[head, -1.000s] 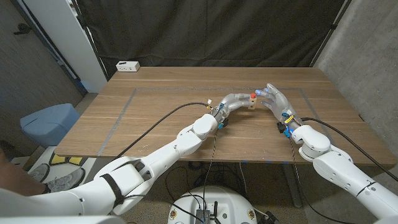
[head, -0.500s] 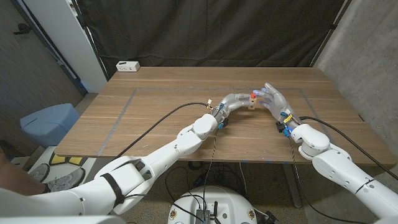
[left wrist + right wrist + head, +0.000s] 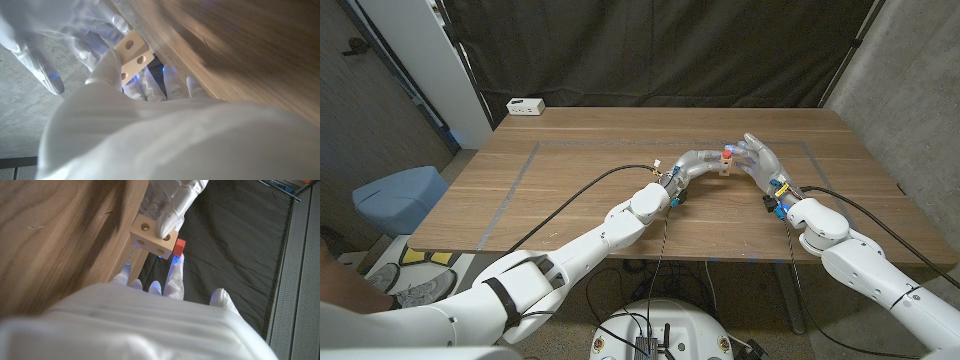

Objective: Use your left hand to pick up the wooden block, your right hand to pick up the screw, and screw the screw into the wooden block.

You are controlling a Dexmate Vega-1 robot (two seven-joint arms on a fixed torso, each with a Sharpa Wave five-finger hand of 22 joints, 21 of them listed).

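Observation:
Above the table's far middle, my left hand [image 3: 698, 160] grips a small pale wooden block [image 3: 725, 167] with round holes [image 3: 133, 52]. One of its fingers [image 3: 171, 211] presses on the block's [image 3: 151, 238] side. My right hand [image 3: 757, 155] meets it from the right and pinches a red-headed screw [image 3: 727, 153]. The screw's red head [image 3: 180, 246] sits on top of the block, between the right hand's fingertips [image 3: 175, 269]. The screw's shaft is hidden. The right hand's other fingers [image 3: 44, 55] are spread beside the block.
The wooden table [image 3: 570, 170] carries faint taped lines at its left part. A white box [image 3: 525, 105] sits at the far left corner. A blue seat [image 3: 395, 195] stands off the table's left side. Dark curtains hang behind.
My right forearm has shifted very slightly. My right hand has moved slightly left, towards the block. My left hand, the block and the screw stay where they were.

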